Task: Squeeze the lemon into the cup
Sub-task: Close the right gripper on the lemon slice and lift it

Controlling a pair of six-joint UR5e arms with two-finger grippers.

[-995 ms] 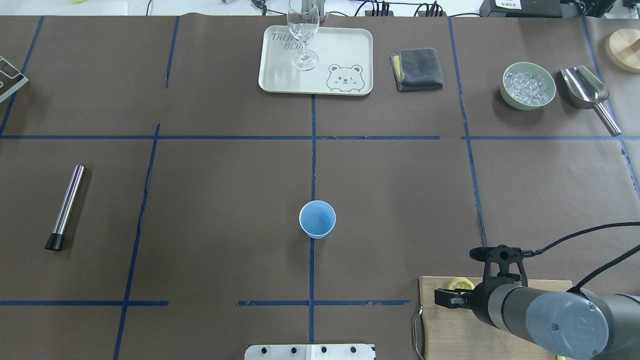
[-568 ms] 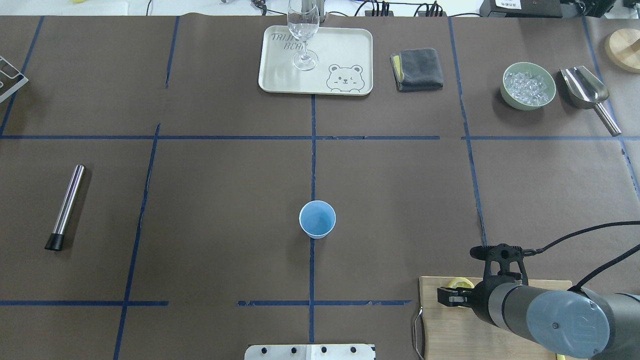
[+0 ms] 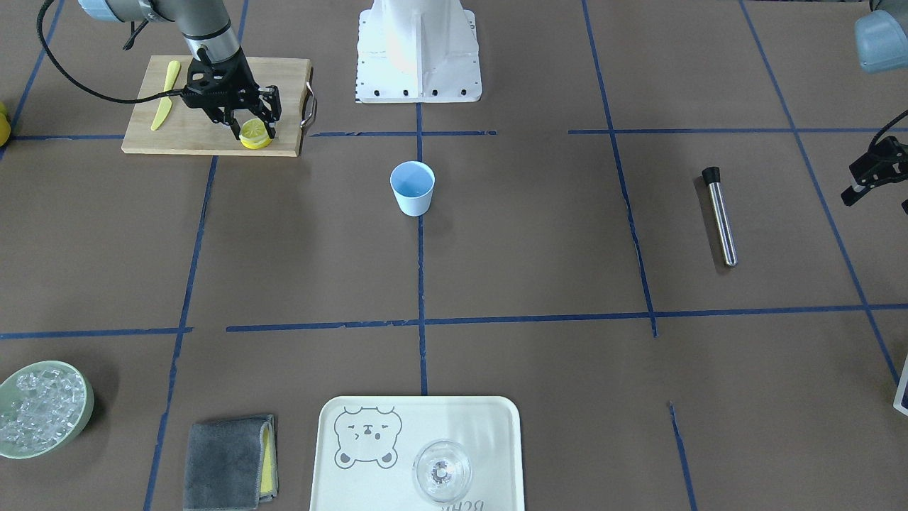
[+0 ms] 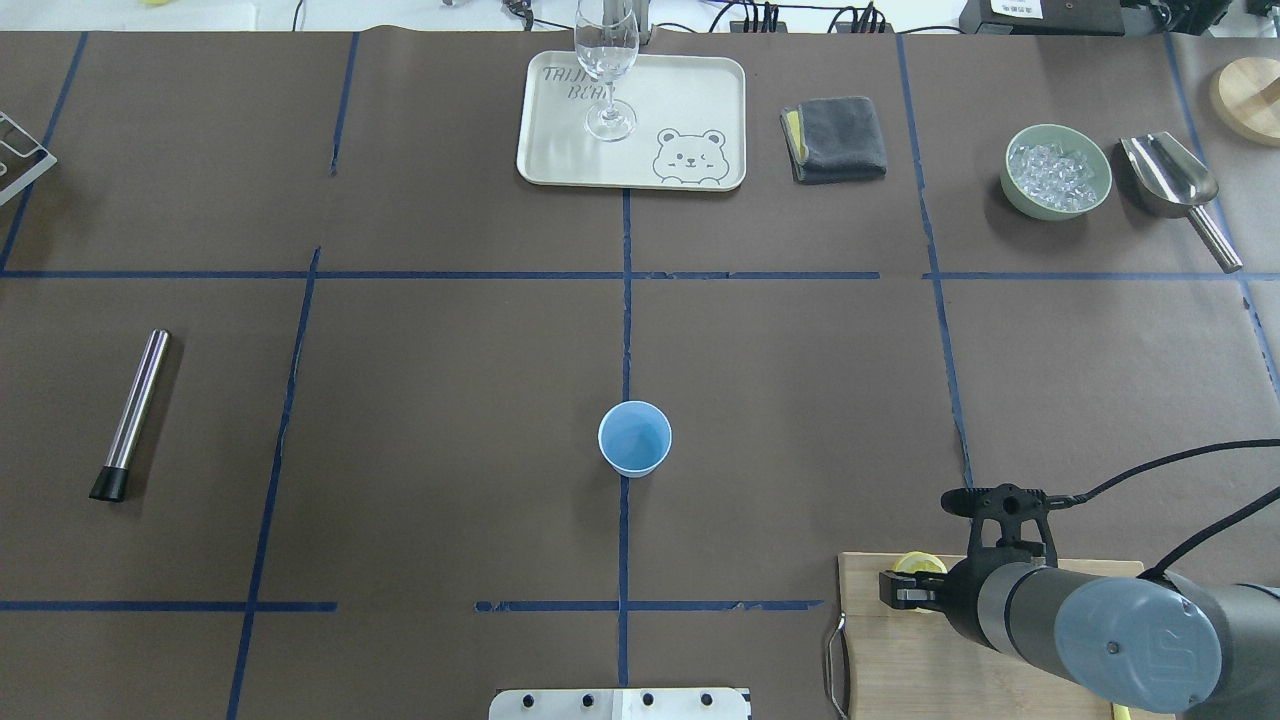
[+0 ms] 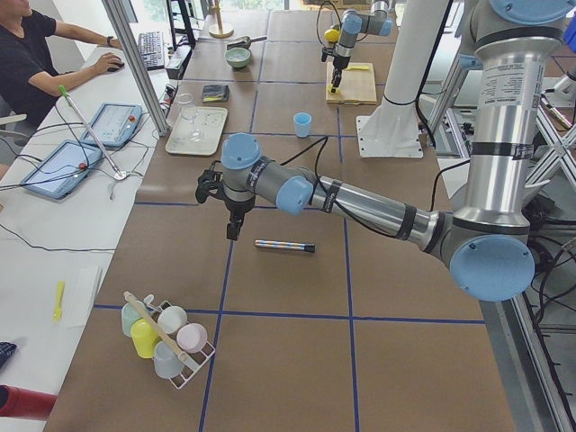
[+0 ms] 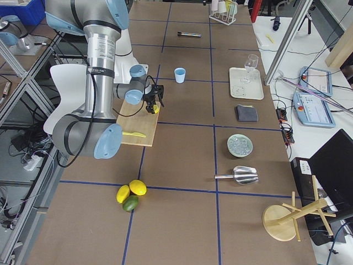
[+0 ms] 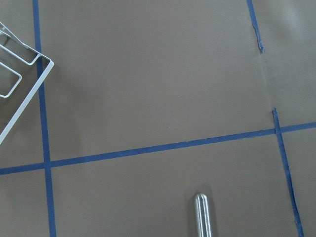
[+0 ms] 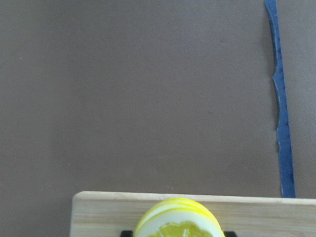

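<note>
Wooden cutting board (image 3: 191,136), nearest the robot: the right tool (image 3: 253,130) clasps the lemon (image 3: 255,137) by its rind at the board's outer corner. Farther out, toward the robot's left, the cup (image 3: 412,186) stands mouth up, well apart; the right arm is nearer. The left tool (image 3: 876,174) hangs remote; it is open and empty.

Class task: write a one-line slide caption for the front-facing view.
Right pincer around a lemon slice on the cutting board, light-blue cup nearby.
</note>
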